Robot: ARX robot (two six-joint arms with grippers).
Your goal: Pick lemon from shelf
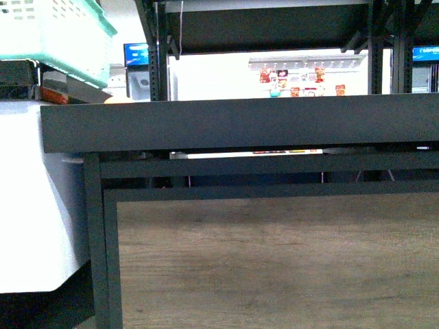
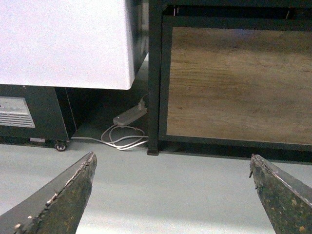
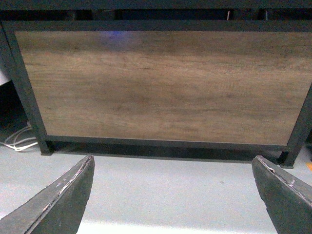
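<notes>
The lemon is out of view in all three views. The shelf (image 1: 240, 125) fills the front view as a black rack, with its raised front lip running across the middle and a wood panel (image 1: 274, 260) below. Neither gripper shows in the front view. My left gripper (image 2: 173, 195) is open over the grey floor, facing the shelf's left leg (image 2: 154, 87) and wood panel (image 2: 234, 83). My right gripper (image 3: 173, 195) is also open and empty, low in front of the same wood panel (image 3: 161, 83).
A green basket (image 1: 55, 31) sits high at the left above a white cabinet (image 1: 27, 205). A sliver of something orange (image 1: 121, 99) peeks over the lip. A power strip and white cable (image 2: 127, 127) lie on the floor beside the shelf's leg.
</notes>
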